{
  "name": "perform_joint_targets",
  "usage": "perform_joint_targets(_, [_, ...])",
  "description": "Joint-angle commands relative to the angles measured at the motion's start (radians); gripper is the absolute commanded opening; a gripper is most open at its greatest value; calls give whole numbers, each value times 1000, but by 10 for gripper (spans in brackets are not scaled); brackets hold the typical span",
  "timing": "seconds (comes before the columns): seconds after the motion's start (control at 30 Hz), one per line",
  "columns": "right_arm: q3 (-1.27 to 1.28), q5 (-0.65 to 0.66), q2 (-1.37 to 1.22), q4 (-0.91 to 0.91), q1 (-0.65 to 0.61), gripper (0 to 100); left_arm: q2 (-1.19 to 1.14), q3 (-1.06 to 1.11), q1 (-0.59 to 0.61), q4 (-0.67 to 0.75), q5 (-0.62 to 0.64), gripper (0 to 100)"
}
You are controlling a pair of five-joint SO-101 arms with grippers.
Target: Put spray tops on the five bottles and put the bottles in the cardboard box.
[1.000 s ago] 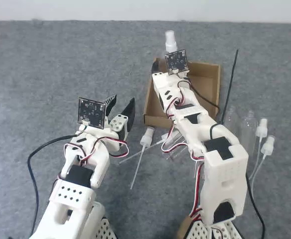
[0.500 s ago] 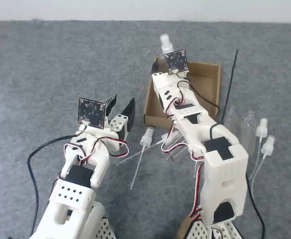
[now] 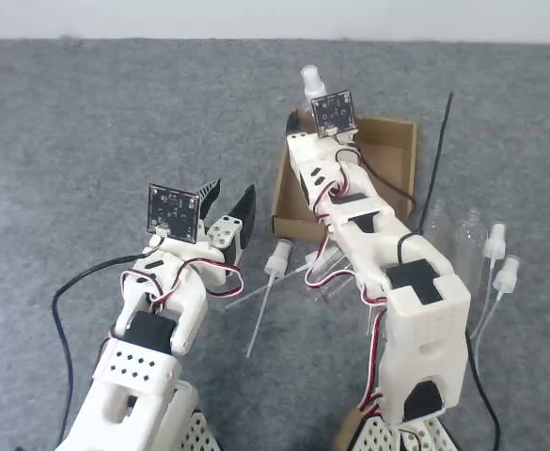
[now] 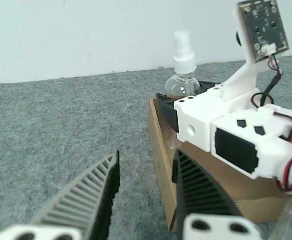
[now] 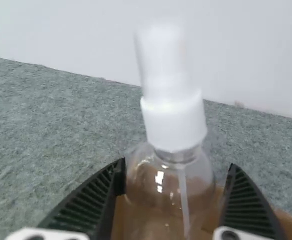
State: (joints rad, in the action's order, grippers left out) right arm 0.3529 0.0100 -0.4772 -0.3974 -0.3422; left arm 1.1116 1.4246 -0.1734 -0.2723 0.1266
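While the right hand [image 5: 174,176] is open around the shoulders of a clear bottle [image 5: 161,187], one finger on each side, the bottle stands in the far left corner of the cardboard box [image 3: 392,155]. Its white spray top [image 5: 171,117] is already seated and points up, leaning slightly. With the fingers open around the body rather than the cap, the hand can leave the bottle in the box without the top being pulled or twisted loose. I judge this to be the boxing step for this bottle: capped, set down in the box, the hand not yet withdrawn.

Just to the left of the box, the left hand [image 3: 227,202] hangs above the grey counter [image 3: 86,141] with its fingers partly open and nothing between them. That spot looks chosen to stay out of the right arm's way yet close to the parts waiting for it.

Between the two arms a loose spray top [image 3: 277,256] lies on the counter, its thin tube trailing toward the arms' bases. Beyond the right arm two uncapped clear bottles [image 3: 470,240] stand close together, and two more spray tops [image 3: 497,240] lie just beside them. With bottles and tops near one another, each pair can be joined without a long reach. Most of the task seems left to do, and I cannot tell whether the box already holds another bottle under the arm.
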Motion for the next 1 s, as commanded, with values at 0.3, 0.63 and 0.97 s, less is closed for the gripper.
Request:
perform_joint_targets(0.3, [-311,17,97,232,2,265,23,-12,-5,25,-8,155])
perform_joint_targets(0.63, [-433,17,151,375,1,264,23,-12,-5,26,-8,155])
perform_joint_targets(0.97, [-428,15,456,642,1,264,23,-12,-5,26,-8,155])
